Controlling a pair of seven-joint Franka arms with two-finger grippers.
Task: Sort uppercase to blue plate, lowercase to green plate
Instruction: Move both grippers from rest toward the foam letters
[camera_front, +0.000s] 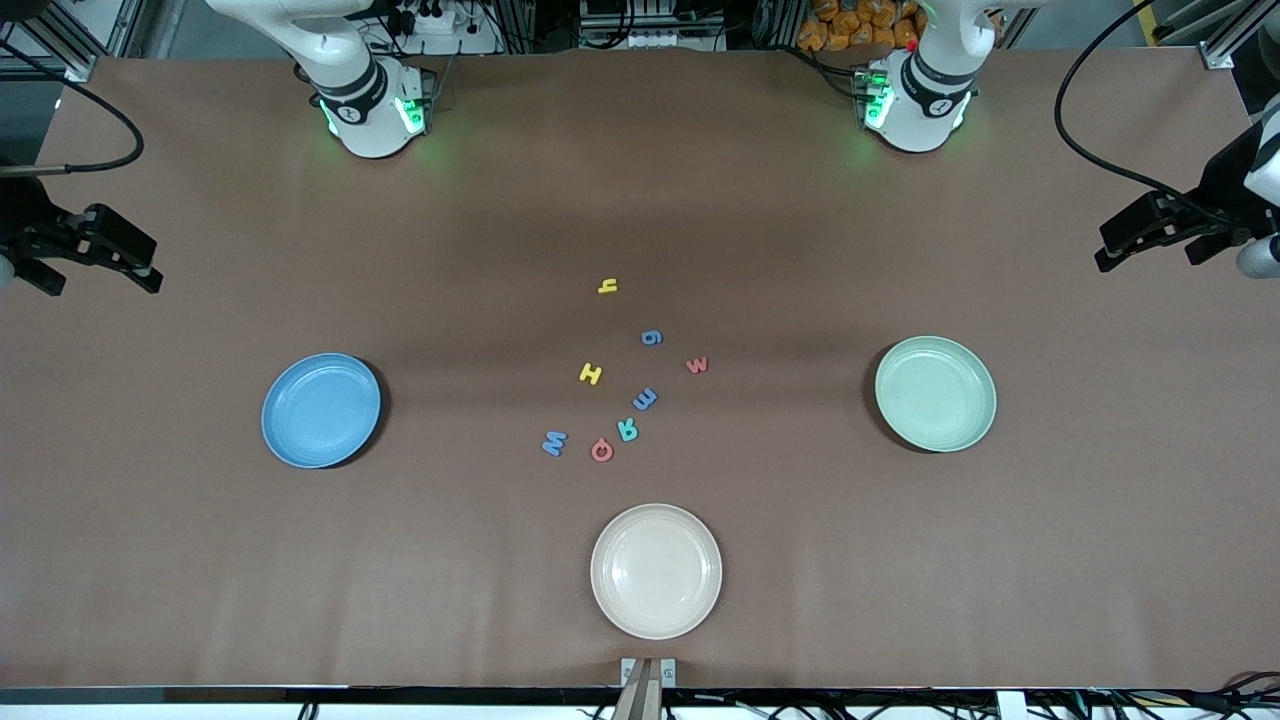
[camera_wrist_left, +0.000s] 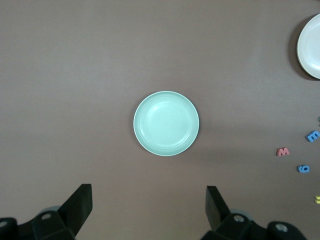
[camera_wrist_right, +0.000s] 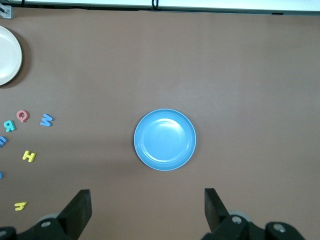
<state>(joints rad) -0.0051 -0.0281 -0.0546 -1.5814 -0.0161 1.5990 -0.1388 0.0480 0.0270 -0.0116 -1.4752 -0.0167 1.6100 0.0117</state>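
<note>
Eight foam letters lie mid-table. Uppercase: blue N, red Q, teal R, yellow H. Lowercase: blue m, red w, blue g, yellow h. The blue plate lies toward the right arm's end and holds nothing. The green plate lies toward the left arm's end and holds nothing. My right gripper hangs open and empty at its table end, looking down on the blue plate. My left gripper hangs open and empty above the green plate.
A cream-white plate lies nearest the front camera, below the letters, and holds nothing. The brown table has bare room between the letters and the arm bases. Black cables hang at both table ends.
</note>
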